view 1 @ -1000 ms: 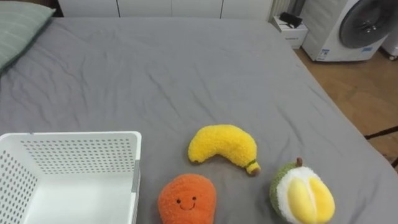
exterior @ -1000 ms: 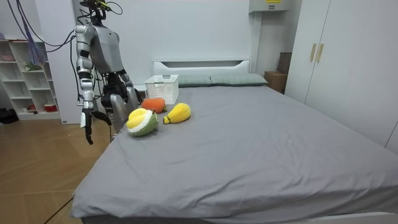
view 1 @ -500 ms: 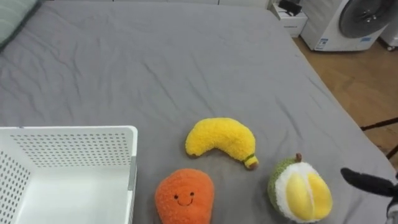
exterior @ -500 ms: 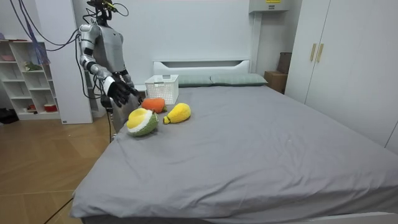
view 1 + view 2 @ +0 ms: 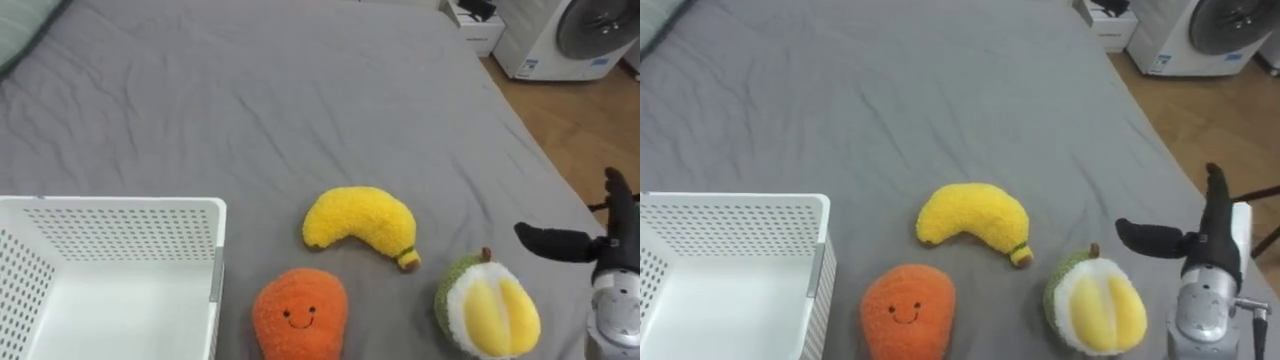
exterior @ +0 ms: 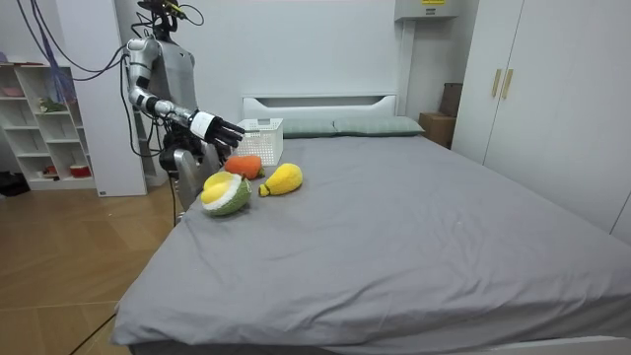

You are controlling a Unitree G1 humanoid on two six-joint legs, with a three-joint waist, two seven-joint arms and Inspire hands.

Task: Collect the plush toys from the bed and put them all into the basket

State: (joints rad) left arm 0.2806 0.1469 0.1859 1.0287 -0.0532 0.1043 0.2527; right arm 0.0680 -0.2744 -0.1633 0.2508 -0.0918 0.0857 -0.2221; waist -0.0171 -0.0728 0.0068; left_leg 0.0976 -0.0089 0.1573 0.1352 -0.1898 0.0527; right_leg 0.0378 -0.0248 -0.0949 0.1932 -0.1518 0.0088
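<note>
Three plush toys lie on the grey bed (image 5: 250, 100) near its front edge: a yellow banana (image 5: 360, 224), an orange fruit with a smiling face (image 5: 298, 314) and a green fruit with a yellow centre (image 5: 487, 312). A white perforated basket (image 5: 120, 210) stands on the bed to their left. My right hand (image 5: 608, 245) hovers just right of the green fruit, open, fingers pointing forward and thumb pointing at the toy, touching nothing. In the room view I stand at the bed's side with that hand (image 6: 222, 129) held out above the toys.
Wooden floor and a washing machine (image 5: 580, 35) lie beyond the bed's right edge. A green pillow (image 5: 20, 20) rests at the far left. The room view has a white shelf (image 6: 49, 118) behind me and wardrobes (image 6: 532, 89) at its right.
My right arm has risen from hanging at my side and reached out over the bed; the hand has come into the eye view beside the green fruit. The toys have not moved.
</note>
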